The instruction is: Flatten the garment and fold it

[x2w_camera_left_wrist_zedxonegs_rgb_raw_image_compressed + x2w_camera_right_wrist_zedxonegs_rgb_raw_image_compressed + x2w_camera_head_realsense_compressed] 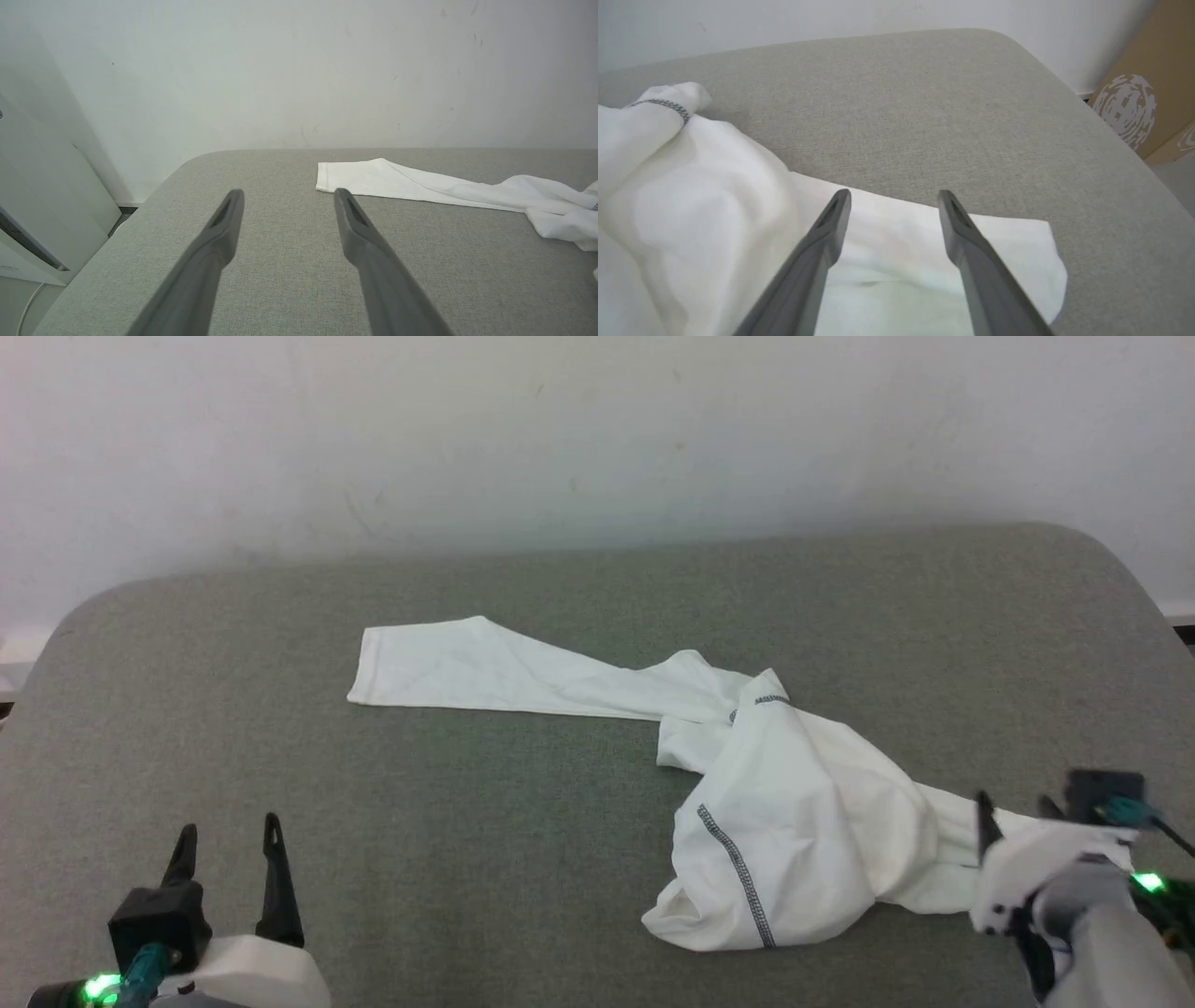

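Head view: white long-sleeved shirt (794, 812) lay bunched right of centre on grey table (467, 859), one sleeve (448, 672) stretched left | right gripper (894, 196) jaws spread over other sleeve (1008, 252), empty | left gripper (287, 196) jaws spread, well apart | step: flattening | next likely: grip bunched torso, pull flat

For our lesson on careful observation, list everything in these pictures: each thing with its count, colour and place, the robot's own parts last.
shirt: one, white with dark seams, crumpled on the table, sleeves trailing left and right
table: one, grey-green, padded, against the wall
wall: one, white, behind the table
box: one, brown cardboard, beside the table's far right corner
unit: one, white, off the table's left side
left pincer: one, dark, open, over bare table
right pincer: one, dark, open, over the shirt's right sleeve
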Robot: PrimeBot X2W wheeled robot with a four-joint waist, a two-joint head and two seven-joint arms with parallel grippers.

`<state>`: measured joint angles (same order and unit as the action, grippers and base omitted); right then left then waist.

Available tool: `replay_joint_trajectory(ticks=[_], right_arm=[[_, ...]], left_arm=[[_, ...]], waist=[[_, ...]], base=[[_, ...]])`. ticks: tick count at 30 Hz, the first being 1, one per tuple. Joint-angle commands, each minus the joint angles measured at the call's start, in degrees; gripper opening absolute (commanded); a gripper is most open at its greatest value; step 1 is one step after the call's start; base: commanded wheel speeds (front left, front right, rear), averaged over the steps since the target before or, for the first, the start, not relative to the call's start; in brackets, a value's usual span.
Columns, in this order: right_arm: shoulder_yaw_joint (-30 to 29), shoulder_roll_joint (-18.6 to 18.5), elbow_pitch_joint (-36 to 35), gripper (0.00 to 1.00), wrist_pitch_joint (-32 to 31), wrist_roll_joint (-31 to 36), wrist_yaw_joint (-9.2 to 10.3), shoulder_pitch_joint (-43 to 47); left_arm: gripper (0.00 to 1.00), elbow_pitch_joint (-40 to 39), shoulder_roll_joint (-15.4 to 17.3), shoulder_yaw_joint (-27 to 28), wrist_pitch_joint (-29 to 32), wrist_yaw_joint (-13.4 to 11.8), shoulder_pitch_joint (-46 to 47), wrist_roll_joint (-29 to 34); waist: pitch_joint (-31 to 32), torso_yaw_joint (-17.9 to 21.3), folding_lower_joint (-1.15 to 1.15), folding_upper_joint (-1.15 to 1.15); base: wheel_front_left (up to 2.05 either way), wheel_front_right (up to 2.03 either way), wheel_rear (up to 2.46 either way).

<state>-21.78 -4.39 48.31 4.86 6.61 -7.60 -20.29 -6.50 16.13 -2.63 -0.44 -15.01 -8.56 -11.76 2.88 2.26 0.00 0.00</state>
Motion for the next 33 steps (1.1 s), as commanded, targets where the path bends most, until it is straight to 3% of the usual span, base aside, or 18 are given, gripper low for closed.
replay_joint_trajectory(ticks=[1, 9, 15, 16, 17, 18, 23, 28, 33], right_arm=[[1.41, 0.5, -2.65, 1.0, -1.62, 0.13, 0.11, 0.38], [21.59, 1.48, -10.13, 1.0, -19.65, -13.07, 0.11, -1.35], [30.39, 0.58, -10.78, 1.0, -31.82, -17.56, 0.11, -3.47], [31.51, 0.28, -10.61, 0.83, -33.26, -18.15, 0.11, -3.72], [32.41, 0.06, -10.63, 0.24, -34.22, -18.94, 0.11, -3.97], [33.07, -0.14, -10.75, 0.0, -34.86, -19.73, 0.11, -4.23], [36.49, -0.26, -13.47, 0.0, -32.8, -22.87, 0.11, -6.08], [43.65, 0.41, -18.29, 0.0, -28.92, -29.34, 0.11, -8.29], [59.33, 0.43, -25.2, 0.0, -32.48, -41.96, 0.11, -9.42]], left_arm=[[1.0, -0.35, 0.21, -0.07, 0.09, -0.18, -0.55, -0.37], [1.0, -0.71, 0.69, -0.77, -0.14, 0.15, 1.32, -0.14], [1.0, 0.06, 0.46, -0.88, -1.31, 0.01, 2.98, -0.32], [1.0, 0.24, 0.42, -0.93, -1.52, 0.01, 3.23, -0.35], [1.0, 0.44, 0.38, -0.96, -1.75, 0.01, 3.46, -0.37], [1.0, 0.67, 0.34, -0.95, -2.01, 0.0, 3.66, -0.45], [1.0, 1.66, 0.28, -0.72, -2.94, -0.25, 4.05, -0.71], [1.0, 1.9, 0.33, -0.79, -3.11, -0.37, 4.2, -0.83], [1.0, 1.74, 0.51, -0.91, -2.83, -0.65, 4.34, -0.78]], waist=[[0.04, -0.11, 0.0, 0.0], [-1.51, -2.03, 0.0, 0.0], [-3.1, -4.07, 0.0, 0.0], [-3.28, -4.43, 0.0, 0.0], [-3.47, -4.77, 0.0, 0.0], [-3.64, -5.04, 0.0, 0.0], [-4.13, -5.47, 0.0, 0.0], [-4.41, -5.21, 0.0, 0.0], [-4.69, -4.41, 0.0, 0.0]], base=[[0.0, 0.0, 0.0], [0.0, 0.0, 0.0], [0.0, 0.0, 0.0], [0.0, 0.0, 0.0], [0.0, 0.0, 0.0], [0.0, 0.0, 0.0], [0.0, 0.0, 0.0], [0.0, 0.0, 0.0], [0.0, 0.0, 0.0]])
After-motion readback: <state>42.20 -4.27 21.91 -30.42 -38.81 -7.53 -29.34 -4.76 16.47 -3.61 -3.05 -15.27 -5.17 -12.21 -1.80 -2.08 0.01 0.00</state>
